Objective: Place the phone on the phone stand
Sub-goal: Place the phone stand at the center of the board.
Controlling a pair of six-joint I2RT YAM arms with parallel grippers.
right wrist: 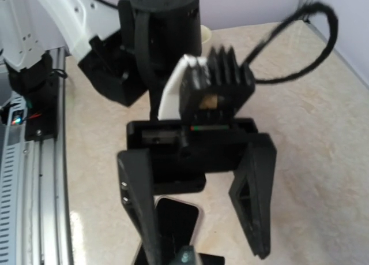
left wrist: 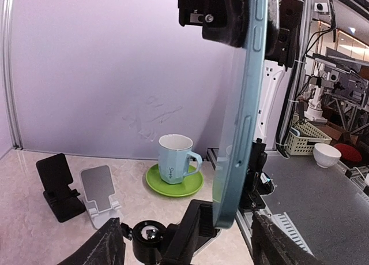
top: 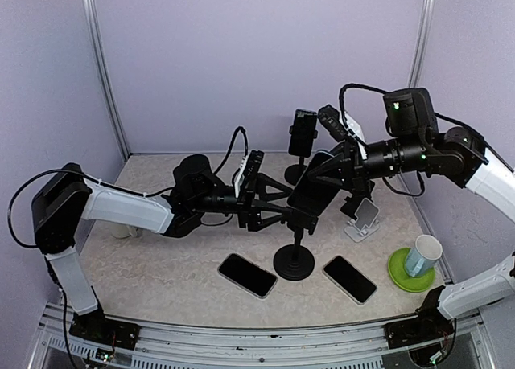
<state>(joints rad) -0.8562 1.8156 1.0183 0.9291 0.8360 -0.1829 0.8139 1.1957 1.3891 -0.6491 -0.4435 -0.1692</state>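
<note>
The phone [top: 312,194] is dark with a teal-blue edge [left wrist: 242,132] and hangs nearly upright above the middle of the table. My right gripper [top: 334,170] is shut on its top end [left wrist: 228,17]. The phone's lower end sits against the black holder [left wrist: 193,230] of the phone stand, whose round base [top: 294,263] rests on the table. I cannot tell whether the phone is seated in the holder. My left gripper [top: 278,208] is open, with one finger [left wrist: 106,245] on each side of the holder and the phone's lower end. Its spread fingers [right wrist: 253,201] also face the right wrist camera.
Two dark phones [top: 248,275] [top: 350,279] lie flat near the stand's base. A pale blue cup [top: 422,256] stands on a green saucer [left wrist: 179,187] at the right. A white folding stand [top: 364,219] and a small black one [left wrist: 56,184] are close by. Another stand holding a phone [top: 302,136] is at the back.
</note>
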